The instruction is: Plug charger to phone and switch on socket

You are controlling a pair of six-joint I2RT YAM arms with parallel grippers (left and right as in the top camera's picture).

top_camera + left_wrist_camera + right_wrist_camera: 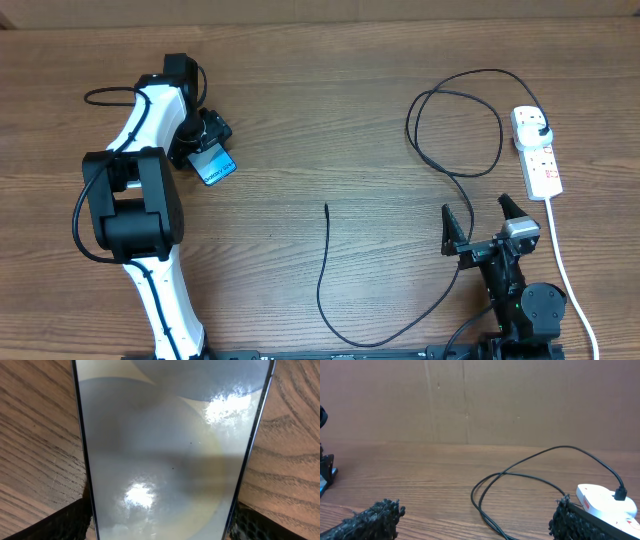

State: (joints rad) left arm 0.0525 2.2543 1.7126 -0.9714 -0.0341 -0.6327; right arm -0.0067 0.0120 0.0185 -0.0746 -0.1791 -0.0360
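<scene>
Left tool point(161, 517) is open across the phone point(216, 168), pads beside both long edges. The phone is screen-up on the counter point(330, 100), far left. Right tool point(482, 222) is spread wide, holding nothing, near the right front edge. Charger point(322, 270): loose tip mid-counter, well apart from the phone; cable loops right; plug head point(541, 131) sits in the socket point(543, 170) at far right. Can't tell the switch position.

Wood-grain table point(300, 120), brown cardboard backdrop point(470, 400)
</scene>
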